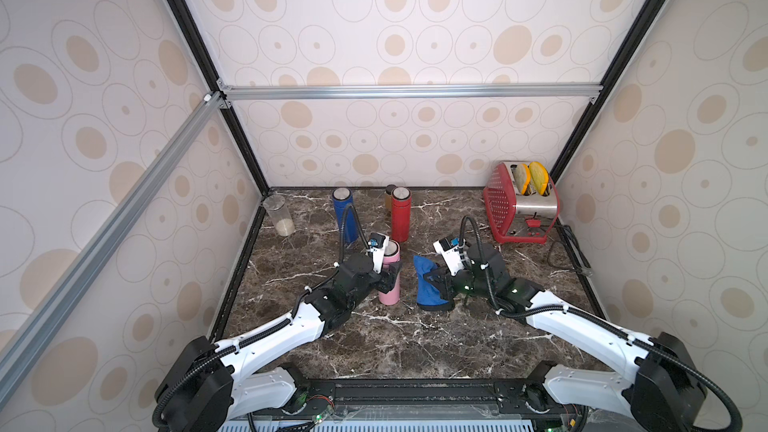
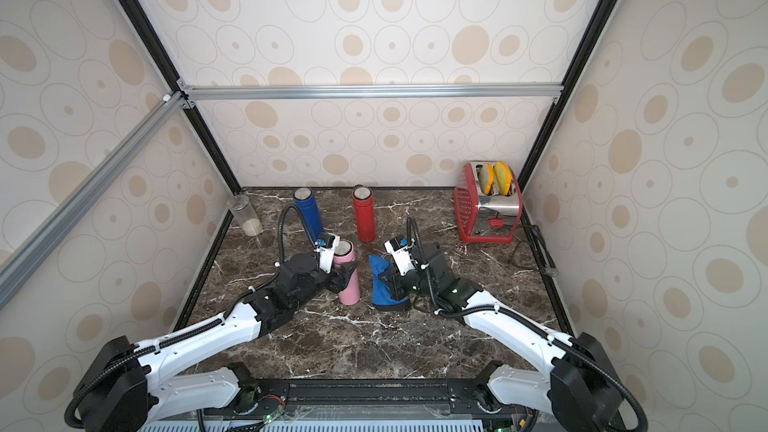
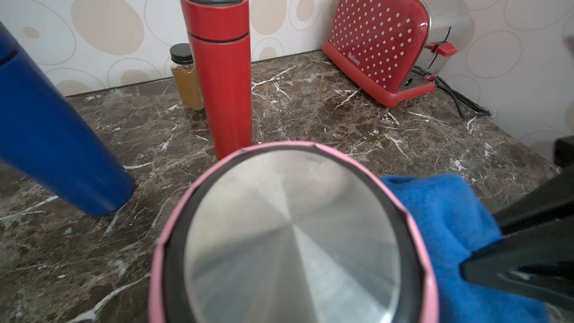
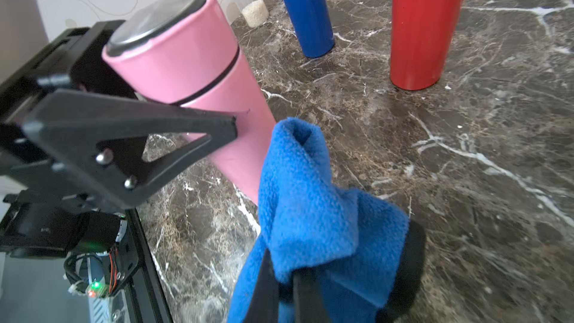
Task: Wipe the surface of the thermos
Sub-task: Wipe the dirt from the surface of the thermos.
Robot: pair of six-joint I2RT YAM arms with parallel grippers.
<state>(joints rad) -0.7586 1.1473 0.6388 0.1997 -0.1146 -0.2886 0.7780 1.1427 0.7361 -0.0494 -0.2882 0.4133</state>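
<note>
Three thermoses on the marble counter; the pink thermos is the task one. It stands upright near mid-counter, nearer the front than the other two, steel lid up.

Left gripper is clamped on the pink thermos around mid-body, jaws pressed to either side of it. Right wrist view shows one black finger flat against the pink wall just below the lid seam. Left wrist view looks across the lid at a slant.

Right gripper is pinched tight on a blue cloth. The bunched cloth sticks up past the fingertips and hangs below them. Cloth sits just beside the thermos on its right, not touching: a gap of counter shows between them in both top views. Can't tell if the cloth's lower edge touches the counter.

Behind: blue thermos back left and red thermos back centre, both upright and well apart from the grippers. Amber jar with a black cap is just behind the red one. Clear container with some white grains in the bottom sits in the back left corner. Red dotted toaster is in the back right corner with two toast slices in its slots.
</note>
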